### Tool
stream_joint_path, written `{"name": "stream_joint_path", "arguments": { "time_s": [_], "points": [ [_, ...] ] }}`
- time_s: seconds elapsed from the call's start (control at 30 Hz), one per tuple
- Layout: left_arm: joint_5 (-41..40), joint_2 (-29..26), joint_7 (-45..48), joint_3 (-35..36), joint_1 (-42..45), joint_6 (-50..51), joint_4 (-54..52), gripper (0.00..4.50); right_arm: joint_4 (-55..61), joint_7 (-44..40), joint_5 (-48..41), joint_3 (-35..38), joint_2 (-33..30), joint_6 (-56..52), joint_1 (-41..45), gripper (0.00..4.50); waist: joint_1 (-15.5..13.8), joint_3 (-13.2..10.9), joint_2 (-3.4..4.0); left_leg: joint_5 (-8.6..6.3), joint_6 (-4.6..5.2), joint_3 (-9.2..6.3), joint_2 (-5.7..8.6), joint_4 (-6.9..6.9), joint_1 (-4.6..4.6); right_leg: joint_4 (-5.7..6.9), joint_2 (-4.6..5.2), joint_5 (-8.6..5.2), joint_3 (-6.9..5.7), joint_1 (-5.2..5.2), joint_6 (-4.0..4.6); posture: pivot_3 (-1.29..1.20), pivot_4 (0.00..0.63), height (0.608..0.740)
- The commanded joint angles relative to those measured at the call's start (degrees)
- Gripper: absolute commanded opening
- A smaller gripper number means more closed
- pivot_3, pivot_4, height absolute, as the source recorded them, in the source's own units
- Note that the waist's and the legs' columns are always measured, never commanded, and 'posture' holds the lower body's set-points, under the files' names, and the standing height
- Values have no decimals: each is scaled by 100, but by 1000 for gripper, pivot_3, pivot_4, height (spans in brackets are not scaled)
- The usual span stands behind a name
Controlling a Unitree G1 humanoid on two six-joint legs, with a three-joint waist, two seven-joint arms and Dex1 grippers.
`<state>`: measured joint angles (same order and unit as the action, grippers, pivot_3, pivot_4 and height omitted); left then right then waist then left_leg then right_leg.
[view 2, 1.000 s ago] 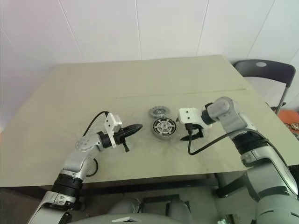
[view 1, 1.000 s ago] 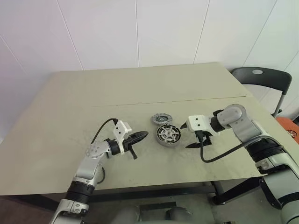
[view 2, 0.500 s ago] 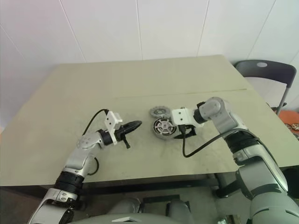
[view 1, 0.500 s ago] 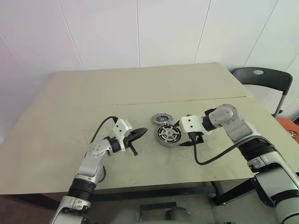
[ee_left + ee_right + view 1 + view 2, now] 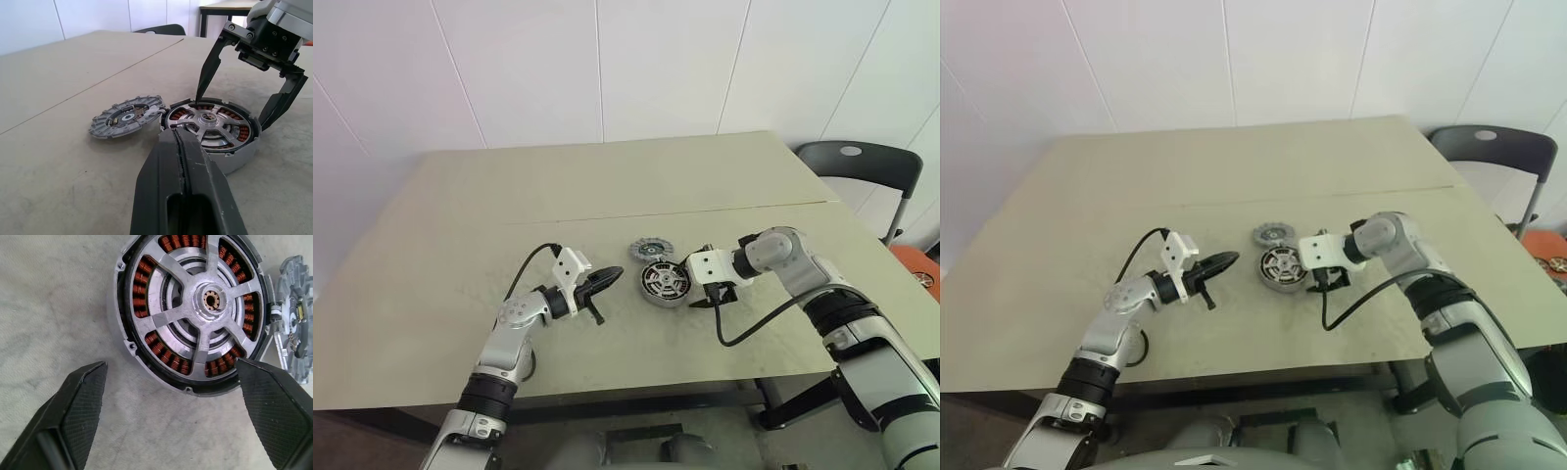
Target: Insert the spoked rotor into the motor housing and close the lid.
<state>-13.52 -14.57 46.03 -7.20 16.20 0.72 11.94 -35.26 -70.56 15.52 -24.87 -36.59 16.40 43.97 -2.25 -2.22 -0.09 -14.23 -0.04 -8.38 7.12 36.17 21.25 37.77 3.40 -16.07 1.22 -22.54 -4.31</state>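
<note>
The motor housing (image 5: pixel 666 298) lies flat near the middle of the table. The spoked rotor (image 5: pixel 176 313), dark-rimmed with silver spokes over copper windings, sits inside it. The lid (image 5: pixel 652 250), a grey disc, lies flat just behind the housing, touching its edge. My right gripper (image 5: pixel 697 286) is open and points down at the housing's right side. One fingertip (image 5: pixel 259 382) is at the housing's rim and the other (image 5: pixel 83 391) is over bare table. My left gripper (image 5: pixel 612 281) is shut and empty, level, its tip just left of the housing (image 5: pixel 234 156).
A dark chair (image 5: pixel 862 162) stands past the table's far right corner, and an orange thing (image 5: pixel 925 276) shows at the right edge. The right gripper's black cable (image 5: pixel 744 333) loops over the table towards its front edge. A seam (image 5: pixel 607 217) crosses the tabletop behind the parts.
My right gripper has moved left and slightly down, from clear of the housing to right at its rim. The left gripper, housing and lid have stayed put.
</note>
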Motion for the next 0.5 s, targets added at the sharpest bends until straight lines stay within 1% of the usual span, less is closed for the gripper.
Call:
{"name": "stream_joint_path", "arguments": {
  "time_s": [0.03, 0.1, 0.2, 0.23, 0.43, 0.5],
  "points": [
    [5, 8, -21, 28, 54, -47, -82, 0, -73, 58, 119, -23, -2, 142, 148, 3205, 0, 0, 0, 0, 0, 1, 0, 1, -1, 3, 0, 0, 2, -1, 0, 0, 0, 740],
    [16, 12, -30, 23, 47, -44, -79, 0, -84, 67, 143, -31, -7, 183, 162, 2521, 0, 0, 0, 0, 0, 3, -1, 1, -2, 6, -1, 0, 4, -2, 0, 0, 0, 740],
    [28, 17, -36, 25, 49, -43, -69, 0, -61, 10, 139, -20, -3, 204, 178, 1625, 24, 2, -3, 0, 0, 14, -5, 0, -12, 11, -6, 0, 15, 2, 0, 0, 0, 740],
    [32, 19, -37, 28, 53, -46, -61, 0, -24, -38, 119, -20, -7, 222, 172, 1517, 28, 2, -3, 0, 0, 19, -6, -1, -18, 14, -8, 0, 20, 4, 1, 0, 0, 740],
    [99, 28, -72, 7, 90, -71, 17, 0, 191, -208, -32, 52, -2, 150, 144, 1517, 9, 2, -3, 0, 0, 21, -11, -3, -35, 18, -12, -1, 23, 16, 1, 0, 0, 740],
    [108, 33, -74, -5, 99, -74, 34, 0, 345, -465, -201, 75, -39, 98, 50, 1517, 5, 1, -3, 0, 0, 22, -11, -4, -34, 17, -12, -1, 24, 15, 1, 0, 0, 740]
  ]
}}
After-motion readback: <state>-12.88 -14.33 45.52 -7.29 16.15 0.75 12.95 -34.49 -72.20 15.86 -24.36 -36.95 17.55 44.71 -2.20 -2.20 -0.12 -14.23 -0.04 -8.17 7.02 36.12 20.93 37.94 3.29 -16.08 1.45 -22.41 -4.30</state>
